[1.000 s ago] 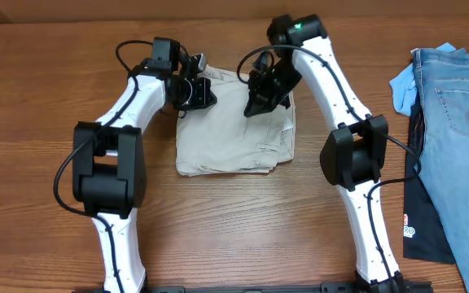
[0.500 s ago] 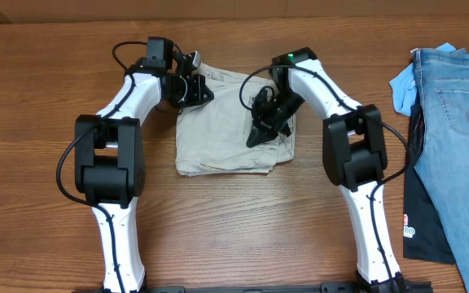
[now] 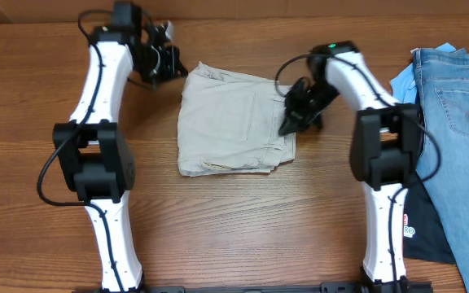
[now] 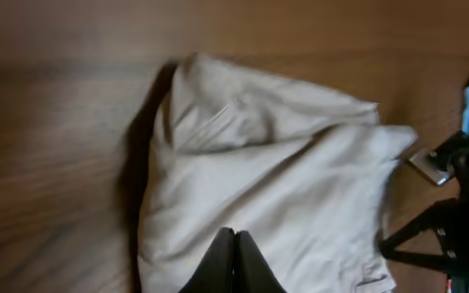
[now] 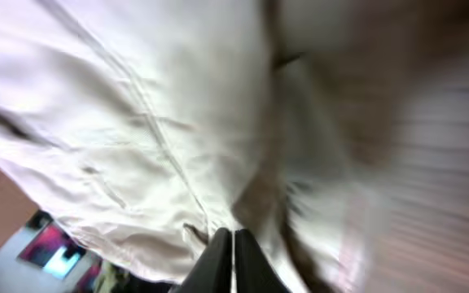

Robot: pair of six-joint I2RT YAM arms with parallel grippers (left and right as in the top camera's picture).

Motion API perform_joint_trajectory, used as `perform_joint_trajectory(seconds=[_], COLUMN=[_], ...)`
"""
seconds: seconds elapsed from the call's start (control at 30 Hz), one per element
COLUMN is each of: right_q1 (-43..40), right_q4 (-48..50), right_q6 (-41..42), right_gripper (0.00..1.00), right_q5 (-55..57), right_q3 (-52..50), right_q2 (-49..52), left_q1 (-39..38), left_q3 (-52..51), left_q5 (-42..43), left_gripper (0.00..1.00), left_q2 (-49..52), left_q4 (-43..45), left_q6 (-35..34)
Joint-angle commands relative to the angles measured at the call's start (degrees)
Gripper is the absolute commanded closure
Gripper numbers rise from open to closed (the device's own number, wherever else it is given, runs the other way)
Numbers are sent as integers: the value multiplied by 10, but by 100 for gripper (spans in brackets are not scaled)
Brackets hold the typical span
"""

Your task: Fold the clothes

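On the table [image 3: 39, 244], folded beige clothes [image 3: 233, 122], left tool [image 3: 165, 62] pressed together beside them, right tool [image 3: 291, 124] together, its view blurred.

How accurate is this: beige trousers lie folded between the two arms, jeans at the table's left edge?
One slip: the jeans lie at the table's right edge, as the overhead view shows. The trousers lie folded as stated.

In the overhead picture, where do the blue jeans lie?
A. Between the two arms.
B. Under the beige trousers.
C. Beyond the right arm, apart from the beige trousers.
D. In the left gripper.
C: the jeans lie at the right side of the picture, outside the right arm, while the beige trousers lie between the arms.
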Motion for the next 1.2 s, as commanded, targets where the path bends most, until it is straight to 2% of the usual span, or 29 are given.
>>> perform_joint_trajectory(seconds=[0.0,0.07,0.2,0.3,0.53,0.77,0.9,1.07,1.17], right_q1=[-12,-15,-15,-15,-15,-15,-15,-15,-15], right_q4=[15,39,116,168,235,261,276,301,311], right_q6=[10,10,10,10,10,11,11,16,30], right_gripper=[79,74,72,72,76,77,81,83,86], right_q5=[22,10,-43,-83,-103,-105,-114,-182,-184], right_q3=[55,67,66,66,66,63,61,61,61], right_q2=[-72,-74,-68,-61,-47,-45,-22,28,66], left_q1=[-5,-8,-19,-30,-81,-134,-141,-139,-139], left_q3=[111,148,170,155,52,-85,-146,-181,-204], left_q5=[-6,-2,-10,-33,-34,5,9,7,6], left_gripper=[96,96,96,96,96,96,96,96,96], left_q2=[-2,-2,-2,-1,-3,-3,-3,-3,-3], left_q4=[-96,-168,-315,-368,-362,-276,-247,-234,-223], left_q6=[25,25,25,34,55,55,55,59,66])
